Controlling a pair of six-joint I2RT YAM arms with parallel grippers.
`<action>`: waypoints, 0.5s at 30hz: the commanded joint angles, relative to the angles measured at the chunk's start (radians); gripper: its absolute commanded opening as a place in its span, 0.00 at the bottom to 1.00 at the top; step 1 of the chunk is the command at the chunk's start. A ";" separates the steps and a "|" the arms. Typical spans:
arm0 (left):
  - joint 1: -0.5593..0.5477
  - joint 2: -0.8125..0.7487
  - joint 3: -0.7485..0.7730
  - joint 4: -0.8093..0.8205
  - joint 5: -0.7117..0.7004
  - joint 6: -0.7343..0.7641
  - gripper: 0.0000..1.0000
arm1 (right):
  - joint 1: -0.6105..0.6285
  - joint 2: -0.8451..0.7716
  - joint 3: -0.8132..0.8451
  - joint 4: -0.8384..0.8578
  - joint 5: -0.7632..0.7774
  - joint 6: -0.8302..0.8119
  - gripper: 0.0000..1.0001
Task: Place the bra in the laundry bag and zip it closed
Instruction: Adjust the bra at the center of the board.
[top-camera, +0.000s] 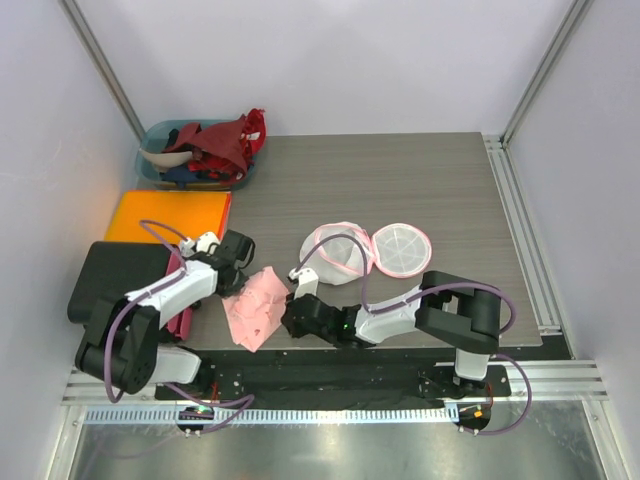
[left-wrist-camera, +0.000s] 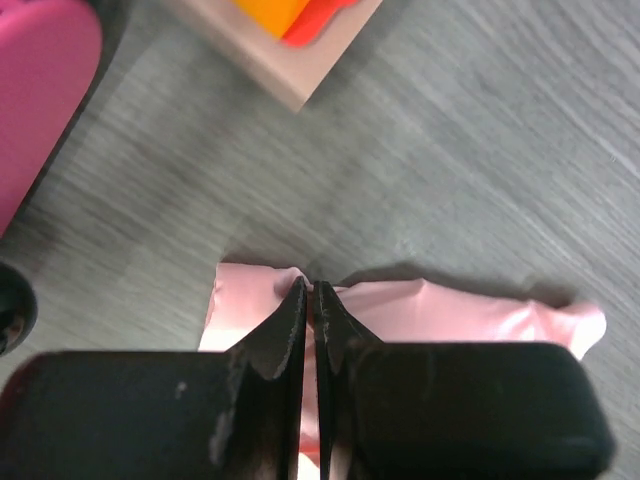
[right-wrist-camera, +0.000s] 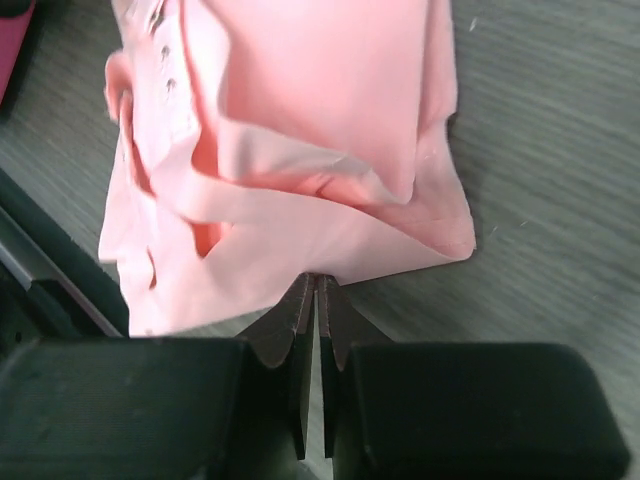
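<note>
**Both grippers pinch the bra at the table's near edge, bag open just behind.**
Bra (top-camera: 255, 308) lies crumpled flat on the table (top-camera: 420, 180), between the two arms. Left gripper (left-wrist-camera: 310, 288) has its jaws together on the bra's left edge, pink cloth showing between the fingers. Right gripper (right-wrist-camera: 316, 280) has its jaws together on the opposite hem, tips right at the fold; how deep the bite is can't be told. Holding two opposite sides probably serves to lift the bra bunched, not dangling, so it fits a small opening. Bag (top-camera: 340, 255) sits near the bra, behind and to the right, not touching it. It's unzipped, with its round flap thrown open to the right, likely so the bra can drop straight in. Nothing is inside yet; loading and zipping are not yet done.
</note>
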 joint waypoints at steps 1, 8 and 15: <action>0.004 -0.078 -0.039 -0.009 0.038 -0.042 0.06 | -0.045 0.015 0.002 0.070 -0.016 -0.021 0.11; 0.000 -0.227 -0.127 -0.039 0.101 -0.106 0.05 | -0.118 -0.022 0.030 0.004 -0.079 -0.096 0.13; -0.009 -0.379 -0.121 -0.148 0.092 -0.118 0.50 | -0.151 -0.065 0.033 -0.094 -0.200 -0.131 0.15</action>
